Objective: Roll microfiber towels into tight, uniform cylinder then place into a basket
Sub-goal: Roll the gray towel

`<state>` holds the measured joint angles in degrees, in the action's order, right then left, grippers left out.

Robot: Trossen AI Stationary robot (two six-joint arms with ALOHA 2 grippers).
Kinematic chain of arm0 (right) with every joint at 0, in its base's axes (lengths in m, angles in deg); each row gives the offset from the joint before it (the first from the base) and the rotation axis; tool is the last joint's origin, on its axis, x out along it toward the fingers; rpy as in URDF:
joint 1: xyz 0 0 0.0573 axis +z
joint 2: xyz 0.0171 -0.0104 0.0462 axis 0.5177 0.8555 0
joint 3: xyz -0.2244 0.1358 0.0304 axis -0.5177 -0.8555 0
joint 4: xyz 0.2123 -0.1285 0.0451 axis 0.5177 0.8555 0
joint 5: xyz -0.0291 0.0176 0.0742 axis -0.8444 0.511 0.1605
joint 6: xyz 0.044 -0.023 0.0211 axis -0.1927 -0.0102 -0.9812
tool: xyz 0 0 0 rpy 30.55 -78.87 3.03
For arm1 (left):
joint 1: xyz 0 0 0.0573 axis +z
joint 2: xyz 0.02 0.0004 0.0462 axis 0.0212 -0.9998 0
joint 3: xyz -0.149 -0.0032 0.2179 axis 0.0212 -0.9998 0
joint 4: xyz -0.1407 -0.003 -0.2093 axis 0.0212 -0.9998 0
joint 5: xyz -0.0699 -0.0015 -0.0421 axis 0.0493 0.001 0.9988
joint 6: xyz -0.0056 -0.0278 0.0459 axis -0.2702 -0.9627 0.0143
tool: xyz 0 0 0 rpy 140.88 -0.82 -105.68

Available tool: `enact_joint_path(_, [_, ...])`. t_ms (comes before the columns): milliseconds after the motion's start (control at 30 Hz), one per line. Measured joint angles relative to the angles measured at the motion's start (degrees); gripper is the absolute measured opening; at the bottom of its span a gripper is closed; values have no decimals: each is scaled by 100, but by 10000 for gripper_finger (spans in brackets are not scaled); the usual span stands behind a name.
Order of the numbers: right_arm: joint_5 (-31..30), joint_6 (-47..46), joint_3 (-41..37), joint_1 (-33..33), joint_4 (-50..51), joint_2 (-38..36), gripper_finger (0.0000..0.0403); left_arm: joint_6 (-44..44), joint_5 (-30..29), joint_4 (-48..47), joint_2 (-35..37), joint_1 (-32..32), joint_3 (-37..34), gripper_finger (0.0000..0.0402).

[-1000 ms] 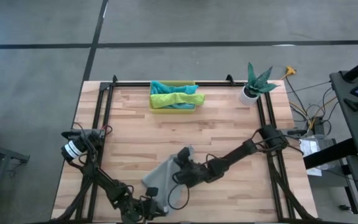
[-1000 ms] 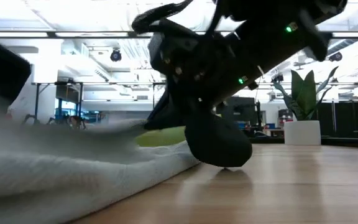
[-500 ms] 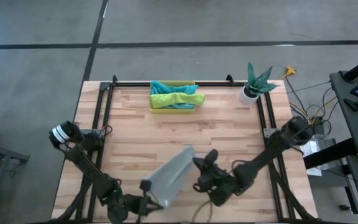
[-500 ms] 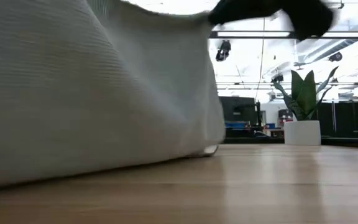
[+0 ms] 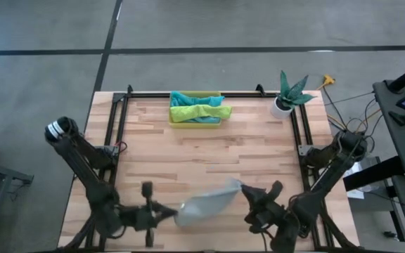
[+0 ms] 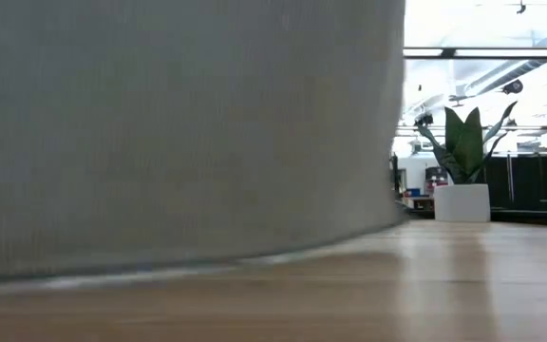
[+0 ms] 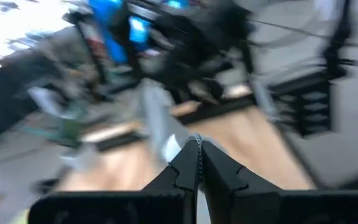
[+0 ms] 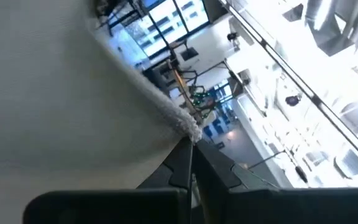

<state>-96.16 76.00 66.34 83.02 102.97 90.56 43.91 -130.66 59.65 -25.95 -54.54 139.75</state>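
Soft grey microfiber towel (image 5: 206, 204) hangs stretched at the table's near edge, left gripper (image 5: 176, 213) and right gripper (image 5: 243, 187) each pinching a corner. Advice: keep tension even, lower it flat before rolling.

No legible text, labels, brands, numbers or signs in any view; screens in the room behind the table show only as bright blue patches, too blurred to read

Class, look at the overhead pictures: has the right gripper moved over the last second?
Yes. The right gripper, shut on the grey towel, has swung away from the yellow basket toward the table's near right, stretching the towel against the left gripper.
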Motion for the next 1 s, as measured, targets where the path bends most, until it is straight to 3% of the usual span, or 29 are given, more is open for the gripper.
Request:
enact_joint_path(167, [-13, -247, -15, -38, 73, -24, 9, 647, -836, -1, 621, 61, 11, 0])
enact_joint_path(533, [444, -724, -498, -1149, 229, -114, 9, 188, -1018, -55, 415, 432, -579, 0])
enact_joint_path(633, [424, -985, -709, -1667, 226, -148, 9, 230, -1548, -2, 436, 453, -561, 0])
enact_joint_path(733, [40, -979, -852, -2073, 235, -170, 9, 576, -2437, 0, 450, 455, -510, 0])
enact_joint_path(833, [22, -815, -857, -2395, 253, -269, 9, 924, -3224, 8, 426, 461, -496, 0])
enact_joint_path(1000, [-13, -474, -527, -2529, 238, -577, 9, 1099, -3260, 245, 339, 492, -423, 0])
